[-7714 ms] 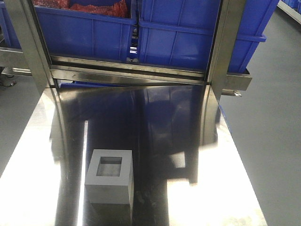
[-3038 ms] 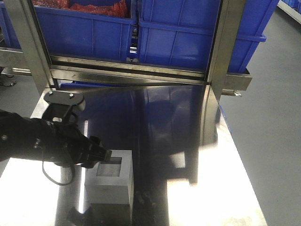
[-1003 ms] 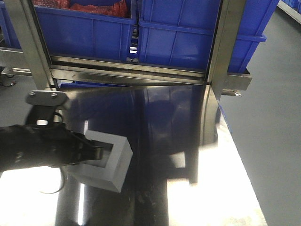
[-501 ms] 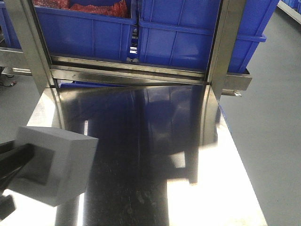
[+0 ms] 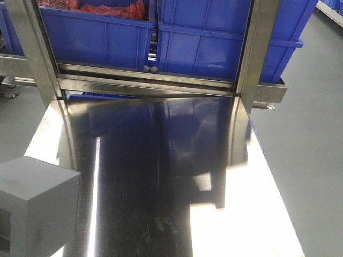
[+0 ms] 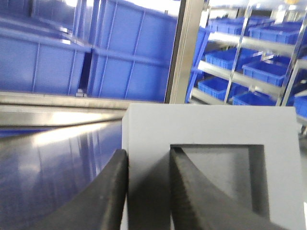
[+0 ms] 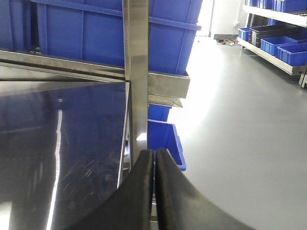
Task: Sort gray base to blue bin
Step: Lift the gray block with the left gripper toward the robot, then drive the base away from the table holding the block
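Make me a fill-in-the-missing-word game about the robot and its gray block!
1. The left gripper pinches one wall of the gray base between ____ black fingers.
2. The right gripper is shut and holds ____.
3. The bins behind the steel table are coloured ____.

Missing words: two; nothing; blue.

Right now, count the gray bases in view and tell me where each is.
1. The gray base is at the front view's lower left, held by the left gripper, one finger in its recess, one outside. More could lie out of frame.
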